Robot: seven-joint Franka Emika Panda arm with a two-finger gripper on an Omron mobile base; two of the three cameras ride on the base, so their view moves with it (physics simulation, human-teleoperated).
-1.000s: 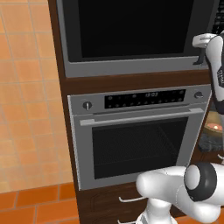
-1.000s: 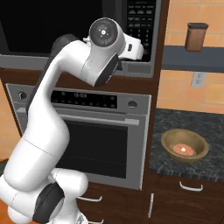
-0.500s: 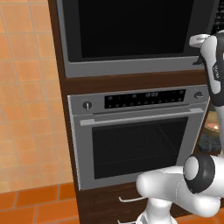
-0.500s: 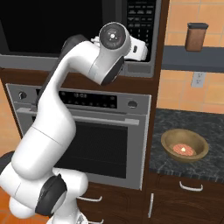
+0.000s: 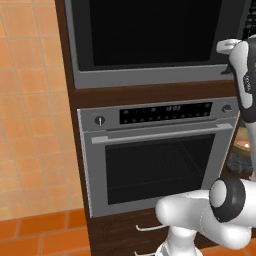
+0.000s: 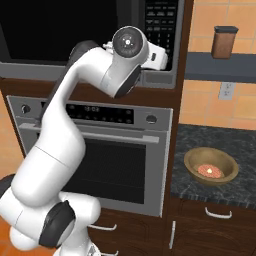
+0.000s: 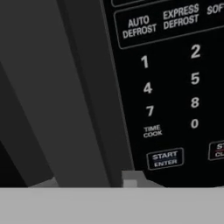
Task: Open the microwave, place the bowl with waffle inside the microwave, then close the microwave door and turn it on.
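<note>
Glossy black glass microwave door (image 5: 145,32), round tan bowl with waffle (image 6: 211,165), speckled counter (image 6: 245,150)

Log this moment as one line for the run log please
stage: fingers around handle | grey-steel microwave with black glass door: shut | dark vertical handle: close before hand camera | tan-brown bowl with waffle: on dark counter | gripper: state unclear
</note>
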